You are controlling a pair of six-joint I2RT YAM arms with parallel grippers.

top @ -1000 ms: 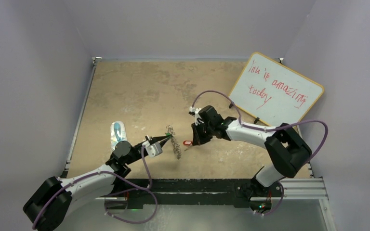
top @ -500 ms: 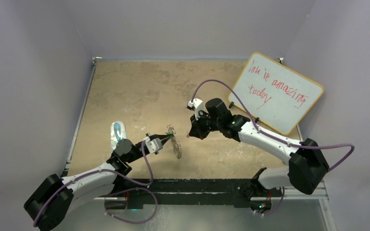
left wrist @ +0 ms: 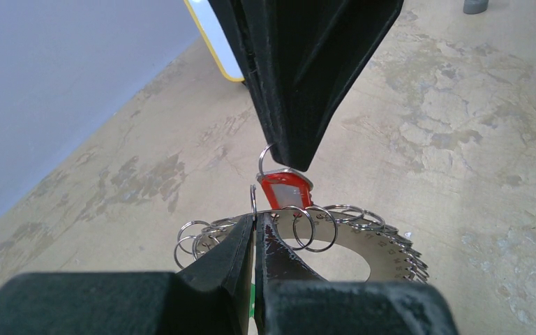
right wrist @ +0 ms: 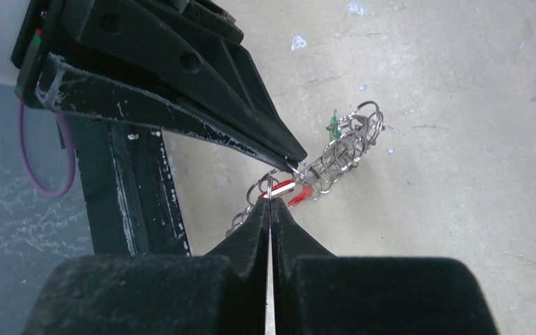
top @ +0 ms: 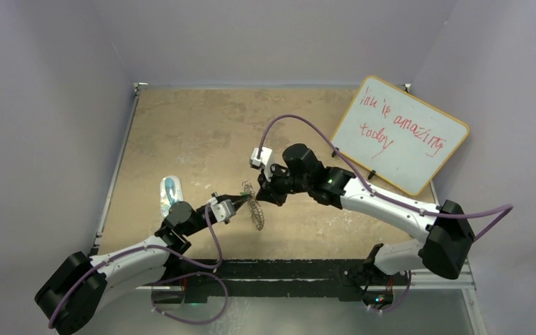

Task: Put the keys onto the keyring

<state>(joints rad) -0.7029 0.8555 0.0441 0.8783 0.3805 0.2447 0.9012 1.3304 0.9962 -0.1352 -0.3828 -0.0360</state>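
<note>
- Swinging left since a second ago, the right gripper (right wrist: 270, 204) now sits tip to tip with the left gripper (left wrist: 253, 225) at mid-table.
- Right jaws are pinched tight, no gap showing, on the small wire loop of the red key (left wrist: 285, 190).
- That red key hangs right at the rim of the keyring (left wrist: 373, 236), touching its fringe of little loops.
- Left jaws are clamped narrow on the keyring's near rim, holding it edge-on to the overhead camera.
- Over on the ring's far side, the green key (right wrist: 333, 126) sits among the loops.
- Further out, a clear bluish plastic object (top: 169, 195) lies beside the left arm, and a whiteboard (top: 399, 136) leans at the table's (top: 195, 132) far right.
</note>
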